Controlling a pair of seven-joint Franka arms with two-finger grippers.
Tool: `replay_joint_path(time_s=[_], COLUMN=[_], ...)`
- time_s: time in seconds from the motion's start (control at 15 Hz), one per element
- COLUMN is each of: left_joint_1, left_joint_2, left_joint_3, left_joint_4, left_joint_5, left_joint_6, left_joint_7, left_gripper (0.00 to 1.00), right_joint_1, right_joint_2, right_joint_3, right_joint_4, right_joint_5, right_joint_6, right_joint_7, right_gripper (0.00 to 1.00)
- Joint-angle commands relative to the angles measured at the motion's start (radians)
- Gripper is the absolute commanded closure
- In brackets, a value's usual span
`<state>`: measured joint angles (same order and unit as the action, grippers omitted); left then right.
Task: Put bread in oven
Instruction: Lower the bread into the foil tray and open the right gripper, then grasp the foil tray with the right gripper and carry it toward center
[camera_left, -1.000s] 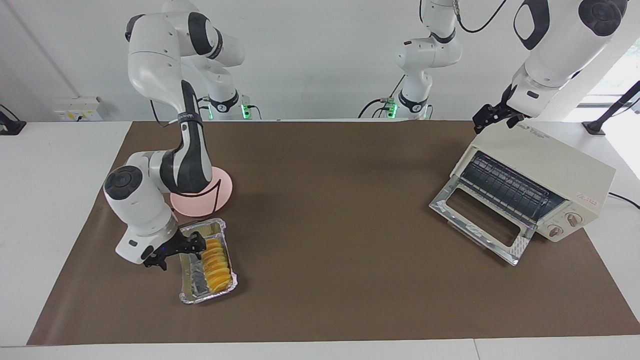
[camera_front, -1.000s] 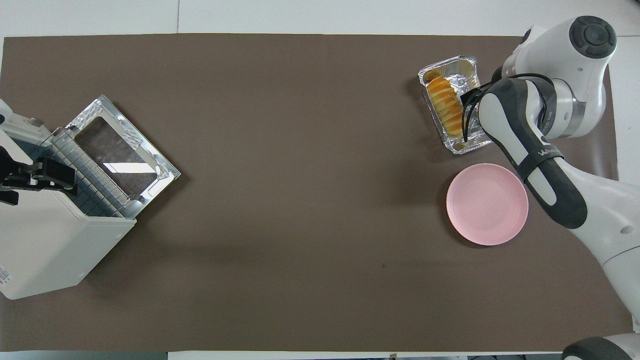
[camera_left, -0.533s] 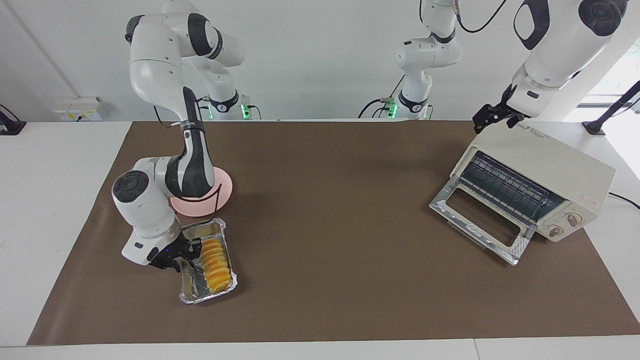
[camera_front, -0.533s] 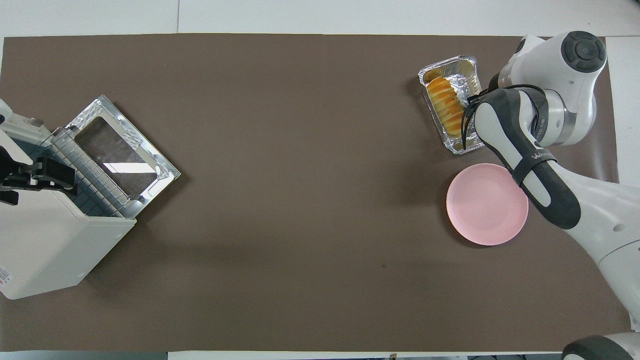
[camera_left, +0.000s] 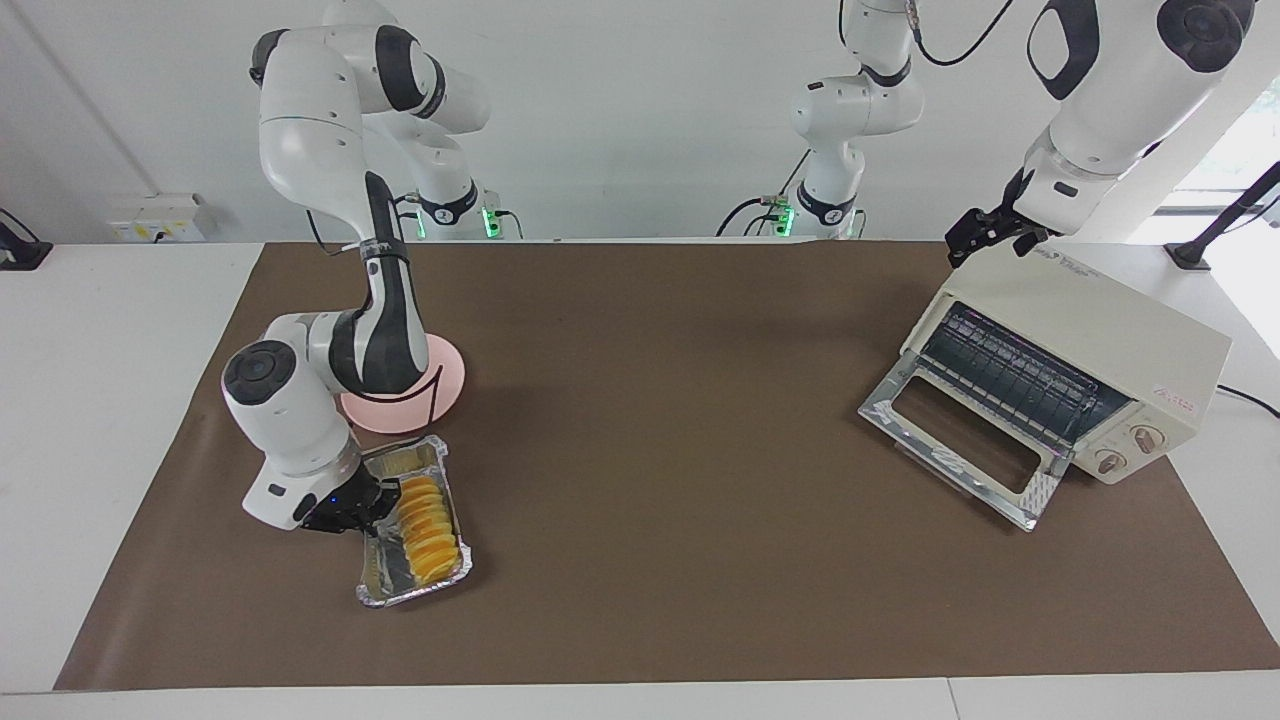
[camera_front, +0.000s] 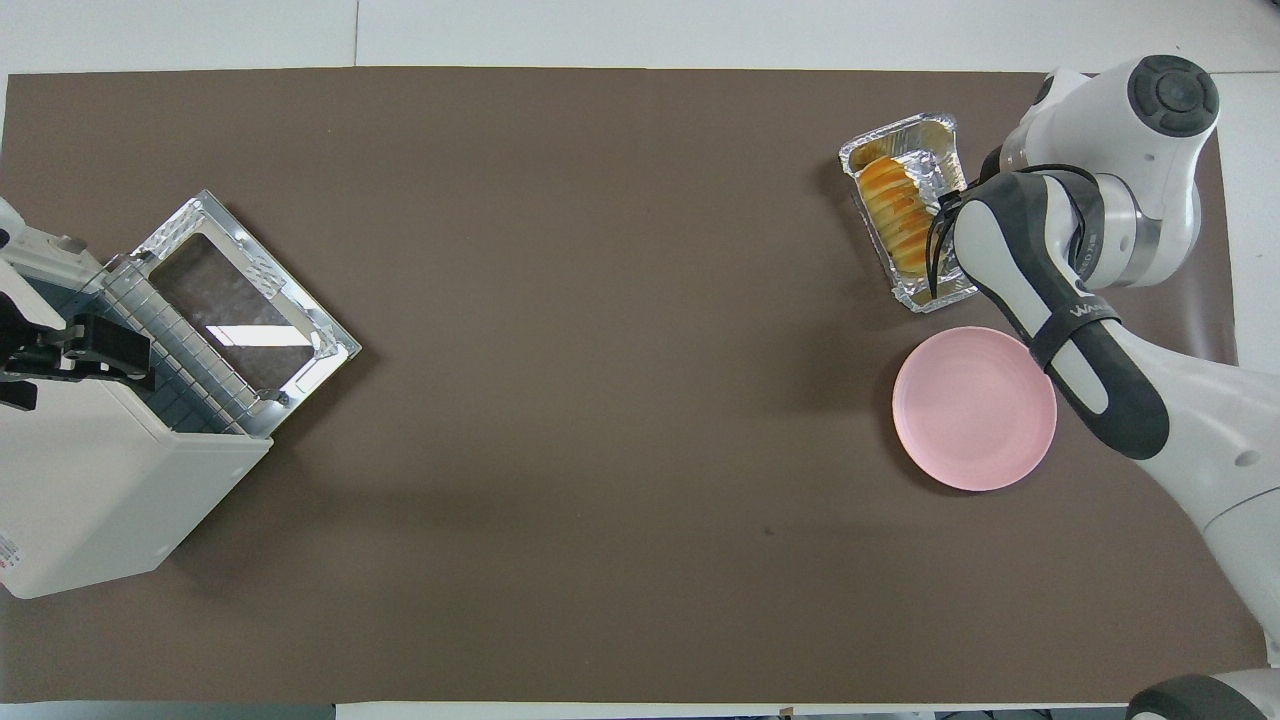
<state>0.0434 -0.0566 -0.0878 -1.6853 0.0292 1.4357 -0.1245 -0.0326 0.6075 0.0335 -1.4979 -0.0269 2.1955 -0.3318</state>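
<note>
**A:** Where does the ridged yellow-orange bread loaf lie?

**B:** In the crinkled silver foil tray, farther from the robots than the round pink plate, its long axis running along the tray, away from the robots.

**A:** Which arm is nearer?

**B:** The right gripper, low at the tray's side beside the loaf; its finger spread cannot be told. The left gripper waits over the cream-white toaster oven, whose glass door is down, well apart from the bread.
</note>
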Motion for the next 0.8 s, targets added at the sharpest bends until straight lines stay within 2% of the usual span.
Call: replay_joint_path(time_s=[0.0,0.13,0.33,0.53,0.73], left_joint_1=[-0.002,-0.002,-0.002,-0.002,-0.002], left_joint_2=[-0.014,-0.014,-0.014,-0.014,-0.014], left_joint_3=[0.006,0.006,0.006,0.006,0.006], left_joint_4=[0.001,0.001,0.001,0.001,0.001], left_joint_5=[-0.015,-0.015,-0.015,-0.015,-0.015], left_joint_6=[-0.018,-0.018,-0.018,-0.018,-0.017], left_joint_7=[0.0,0.0,0.0,0.0,0.0], left_gripper=[0.0,0.0,0.0,0.0,0.0], right_joint_1=[0.003,0.038,0.146,0.285,0.406], right_joint_2=[-0.054,-0.09,-0.15,-0.155,-0.147], right_joint_3=[0.016,0.031,0.032,0.031,0.032], right_joint_4=[0.077,0.119,0.122,0.12,0.073], right_joint_5=[0.016,0.108,0.148,0.203,0.206], right_joint_6=[-0.182,-0.307,-0.385,-0.369,-0.261], right_joint_7=[-0.007,0.081,0.273,0.507,0.7], right_gripper=[1.0,1.0,1.0,1.0,1.0])
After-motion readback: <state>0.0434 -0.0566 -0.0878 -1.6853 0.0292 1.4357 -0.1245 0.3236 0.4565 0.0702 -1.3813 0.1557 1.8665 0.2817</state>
